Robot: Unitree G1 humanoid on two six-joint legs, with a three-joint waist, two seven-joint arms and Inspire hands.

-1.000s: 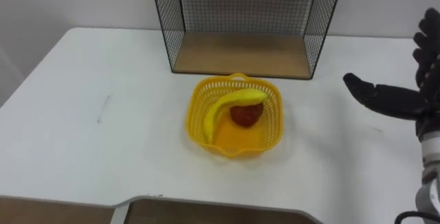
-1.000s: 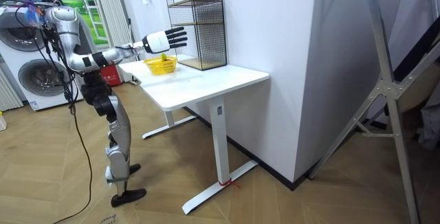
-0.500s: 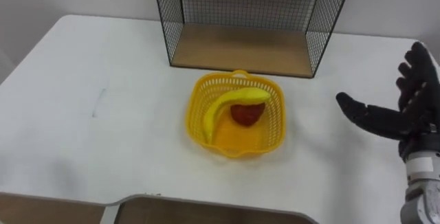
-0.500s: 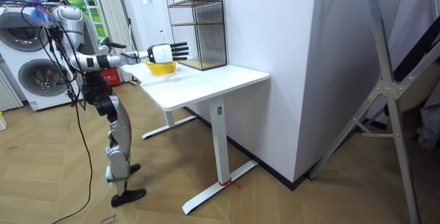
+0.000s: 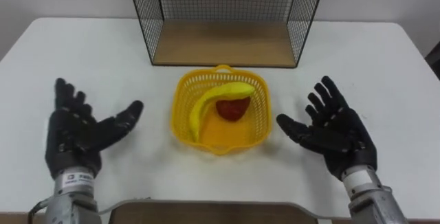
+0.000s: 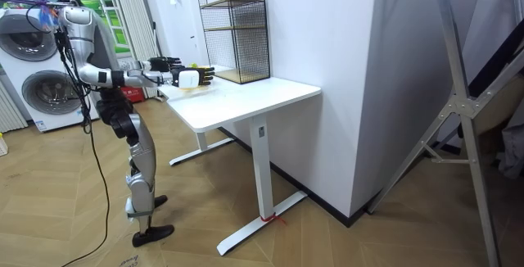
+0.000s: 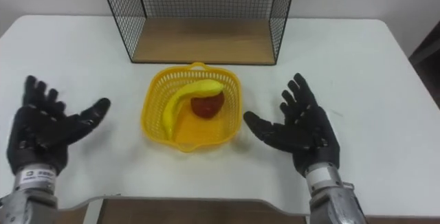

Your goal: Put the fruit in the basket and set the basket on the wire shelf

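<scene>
Left hand [image 5: 82, 131]: palm up, fingers straight and spread, holding nothing.
Right hand [image 5: 333, 131]: the same, palm up, fingers apart and empty.
Yellow basket [image 5: 177, 114]: on the white table [image 5: 385, 66] between the two thumbs, touching neither.
Fruit: the banana [image 5: 206, 104] and a red fruit [image 5: 232, 108] are both inside the basket.
Banana's long axis: slanted, from the near side toward the left fingers to the far side toward the right fingers.
Nearer hand: the right, with its thumb tip just beside the rim; the left thumb is farther off.
Wire shelf [image 5: 220, 44]: beyond the fingertips, straight past the basket, open side facing it.
Step in hand: probably closing both hands onto the basket's sides before lifting it forward.
</scene>
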